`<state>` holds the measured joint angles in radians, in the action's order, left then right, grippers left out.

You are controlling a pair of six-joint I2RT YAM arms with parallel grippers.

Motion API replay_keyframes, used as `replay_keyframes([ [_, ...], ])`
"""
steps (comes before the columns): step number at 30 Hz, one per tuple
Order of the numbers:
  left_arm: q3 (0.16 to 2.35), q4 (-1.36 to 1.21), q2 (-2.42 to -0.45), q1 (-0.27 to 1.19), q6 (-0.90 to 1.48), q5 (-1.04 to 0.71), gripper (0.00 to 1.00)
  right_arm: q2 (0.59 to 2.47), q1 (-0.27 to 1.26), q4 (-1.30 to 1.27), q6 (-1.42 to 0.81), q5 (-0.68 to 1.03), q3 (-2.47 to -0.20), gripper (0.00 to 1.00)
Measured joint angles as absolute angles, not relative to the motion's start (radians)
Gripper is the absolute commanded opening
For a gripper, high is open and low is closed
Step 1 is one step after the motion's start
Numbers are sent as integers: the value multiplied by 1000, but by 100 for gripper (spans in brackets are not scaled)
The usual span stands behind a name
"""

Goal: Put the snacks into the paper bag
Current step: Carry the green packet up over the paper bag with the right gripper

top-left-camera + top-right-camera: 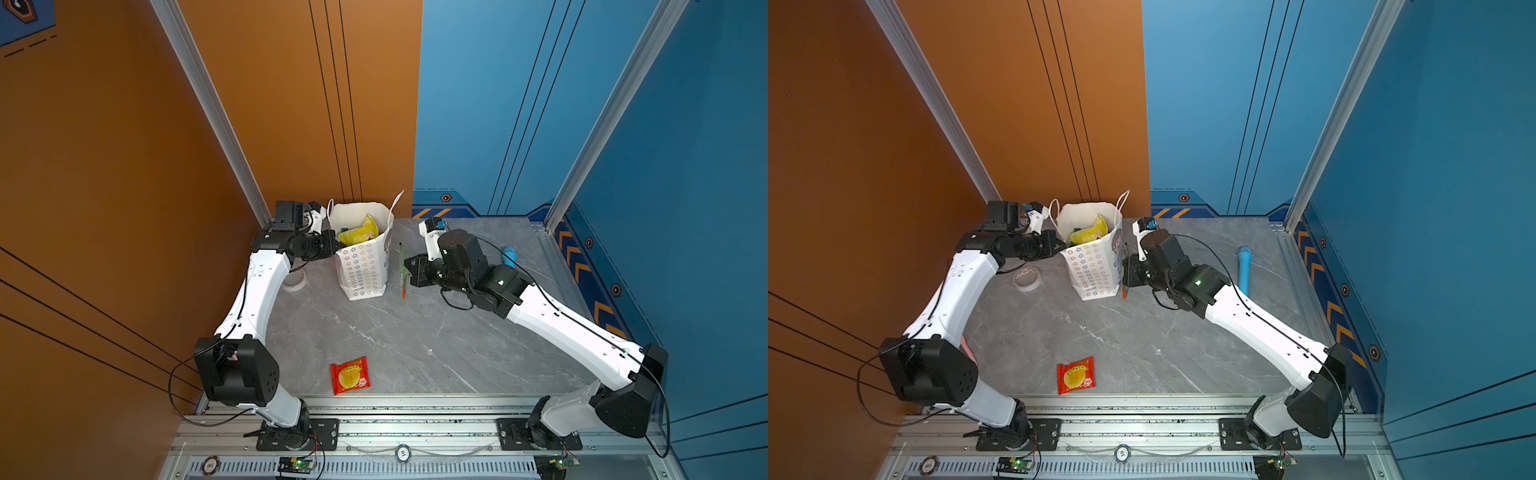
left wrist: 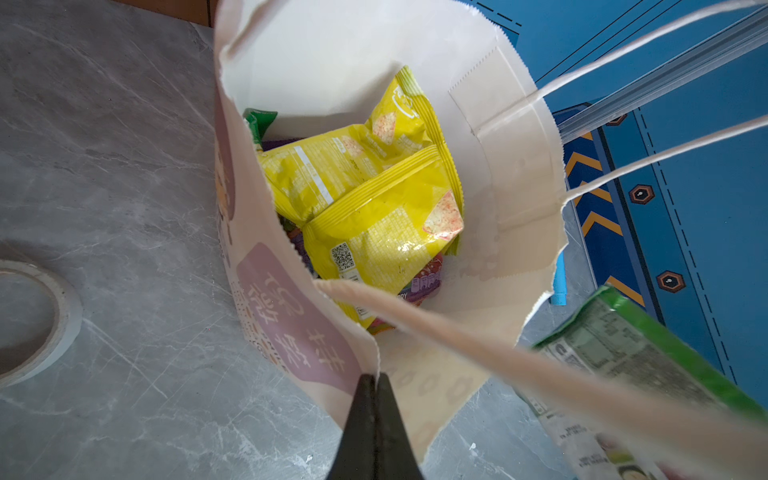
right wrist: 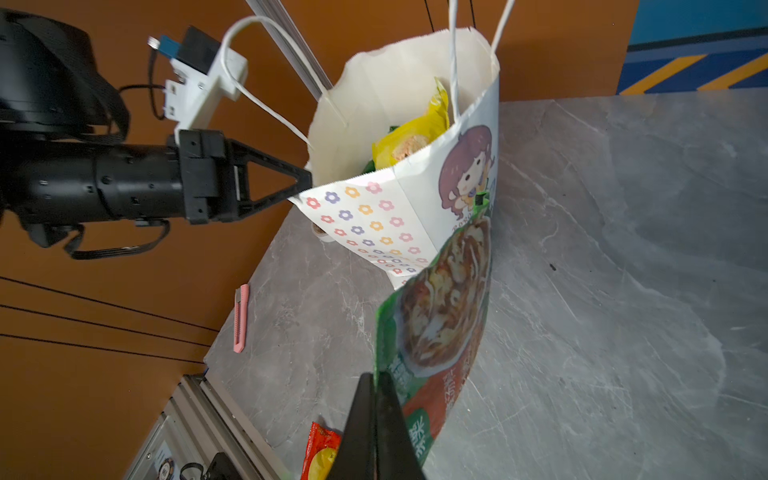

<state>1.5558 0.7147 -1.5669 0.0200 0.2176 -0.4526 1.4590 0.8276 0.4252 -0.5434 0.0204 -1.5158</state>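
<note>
Left claw [image 3: 305, 183] clamps the rim of the white flower-printed paper bag [image 1: 363, 266] at the far side of the grey desk [image 1: 436, 332]. Right claw [image 3: 376, 378] pinches a flat green crinkly pouch [image 3: 440, 316] just beside the bag's wall. Swing in too low and it rams the paper; the piled yellow pouches [image 2: 365, 187] may block it.

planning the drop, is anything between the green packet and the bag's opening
Yes: the green packet in the right gripper hangs outside the right side wall of the bag, below its rim, where a cord handle stands.
</note>
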Motion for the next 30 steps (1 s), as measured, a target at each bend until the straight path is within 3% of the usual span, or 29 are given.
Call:
replay_keyframes([
  [12, 1555, 715, -1567, 21, 217, -453, 1, 1489, 865, 435, -485, 22, -1736, 0],
  [30, 1555, 715, -1567, 21, 218, -453, 2, 1763, 864, 448, -402, 52, -2065, 0],
])
